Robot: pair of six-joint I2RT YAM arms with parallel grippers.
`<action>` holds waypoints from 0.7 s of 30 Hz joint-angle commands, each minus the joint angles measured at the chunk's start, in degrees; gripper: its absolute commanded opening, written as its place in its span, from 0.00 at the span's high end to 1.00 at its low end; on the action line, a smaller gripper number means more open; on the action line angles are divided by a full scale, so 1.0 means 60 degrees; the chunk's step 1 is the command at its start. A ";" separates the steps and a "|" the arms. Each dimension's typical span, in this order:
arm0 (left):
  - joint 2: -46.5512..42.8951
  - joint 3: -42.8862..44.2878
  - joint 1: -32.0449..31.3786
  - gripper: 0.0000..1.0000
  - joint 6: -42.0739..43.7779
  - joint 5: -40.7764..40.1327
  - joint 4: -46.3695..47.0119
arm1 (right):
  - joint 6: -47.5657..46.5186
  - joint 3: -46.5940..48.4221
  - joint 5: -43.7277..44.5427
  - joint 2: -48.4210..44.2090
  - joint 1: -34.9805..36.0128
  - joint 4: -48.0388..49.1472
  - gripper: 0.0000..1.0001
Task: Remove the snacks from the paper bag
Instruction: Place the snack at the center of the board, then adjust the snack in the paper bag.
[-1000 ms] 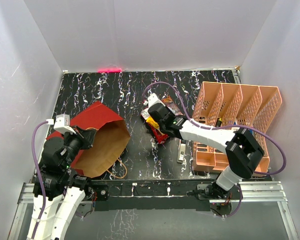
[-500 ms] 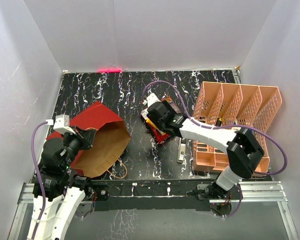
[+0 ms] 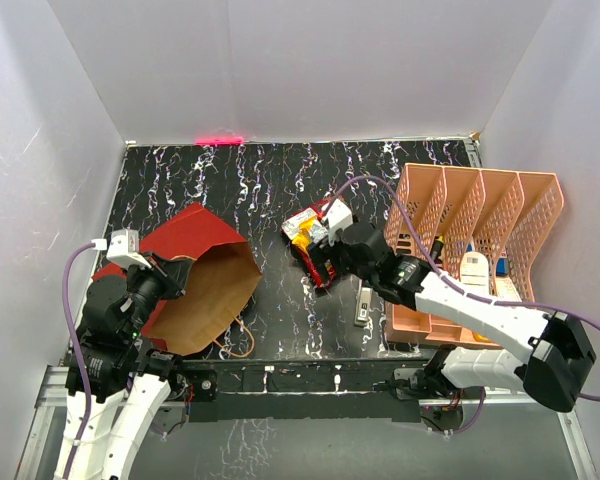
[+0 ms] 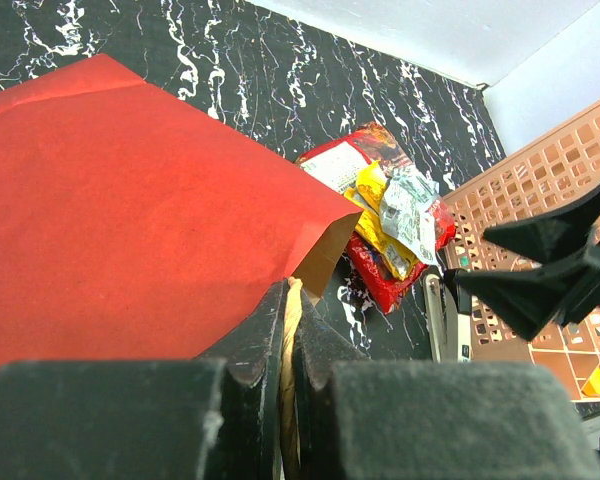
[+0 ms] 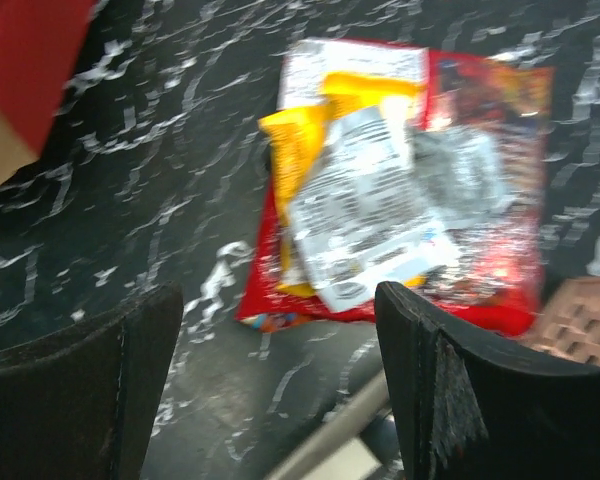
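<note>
The paper bag (image 3: 195, 232) lies on its side at the left, glossy red outside, its brown mouth (image 3: 218, 293) facing right. My left gripper (image 4: 292, 292) is shut on the bag's tan cord handle (image 4: 293, 335) at the mouth's edge. The snacks (image 3: 308, 238) lie heaped on the black table right of the bag: a red packet under yellow and silver ones (image 5: 380, 205). My right gripper (image 5: 278, 300) hovers open just short of the heap, with nothing between its fingers. In the top view it (image 3: 330, 258) sits at the pile's near right side.
A salmon-orange lattice rack (image 3: 480, 215) stands at the right with a white bottle (image 3: 473, 268) in it. A slim grey-and-white gadget (image 3: 362, 305) lies between the snacks and the rack. Another cord handle (image 3: 238, 342) loops on the table below the bag's mouth.
My right gripper has opened and drawn back toward the near right, off the snack heap, which stays on the table. The left arm and the bag have not moved.
</note>
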 commanded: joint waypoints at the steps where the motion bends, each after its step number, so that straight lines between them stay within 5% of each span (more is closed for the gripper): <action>1: -0.0052 -0.0024 0.0030 1.00 0.0006 0.0017 0.0276 | 0.0961 -0.1127 -0.2954 -0.0332 0.0086 0.2561 0.20; 5: -0.0018 -0.0023 0.0031 1.00 0.0008 0.0031 0.0276 | 0.0967 -0.1712 -0.3395 0.0149 0.1440 0.4369 0.17; 11: -0.0037 -0.0024 0.0030 1.00 0.0006 0.0022 0.0276 | -0.2027 -0.1258 -0.1936 0.2208 0.4024 0.6245 0.11; 21: -0.0262 0.0018 0.0030 1.00 0.0007 -0.0019 0.0189 | -0.6371 0.0145 -0.3120 0.6233 0.4382 1.2133 0.02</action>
